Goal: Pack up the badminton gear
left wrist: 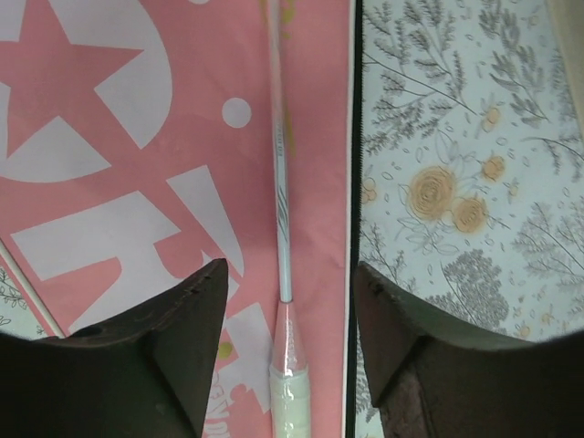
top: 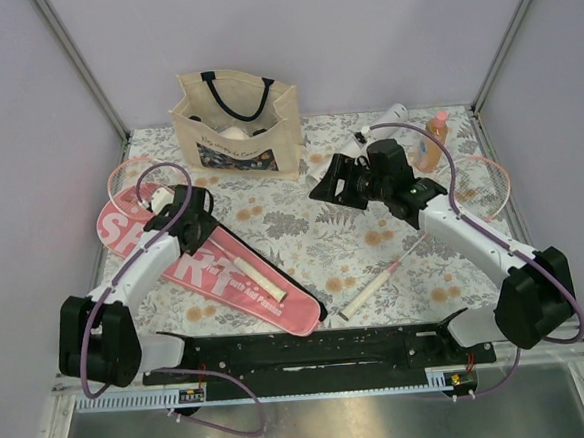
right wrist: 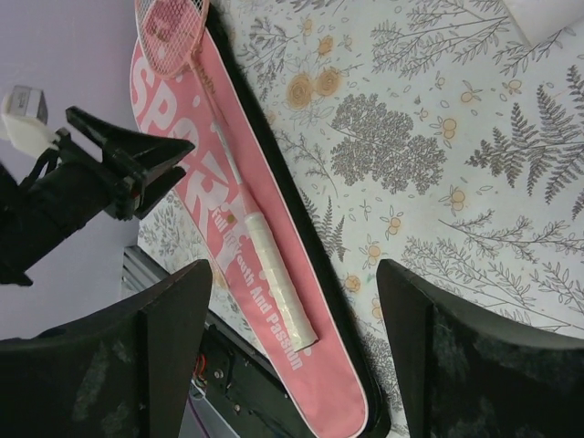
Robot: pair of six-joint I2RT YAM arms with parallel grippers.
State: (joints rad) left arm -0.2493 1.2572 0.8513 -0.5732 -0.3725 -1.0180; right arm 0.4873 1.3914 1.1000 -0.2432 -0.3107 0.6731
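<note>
The pink SPORT-lettered case (top: 200,270) lies flat at the left. One pink-rimmed racket (top: 258,278) rests on it, head (top: 132,178) at the far end. My left gripper (top: 201,230) hangs low over that racket. In the left wrist view its jaws (left wrist: 290,292) stand open on either side of the thin shaft (left wrist: 281,182), touching nothing. A second racket (top: 372,292) lies on the table at the right. My right gripper (top: 332,184) is raised mid-table, open and empty (right wrist: 292,310), looking down at the case (right wrist: 319,365). A white tube (top: 389,118) lies at the back.
A beige tote (top: 235,123) with dark straps stands at the back centre. A small orange bottle (top: 430,141) stands at the back right beside the right arm. The table carries a floral cloth (top: 303,233). Frame posts rise at both back corners.
</note>
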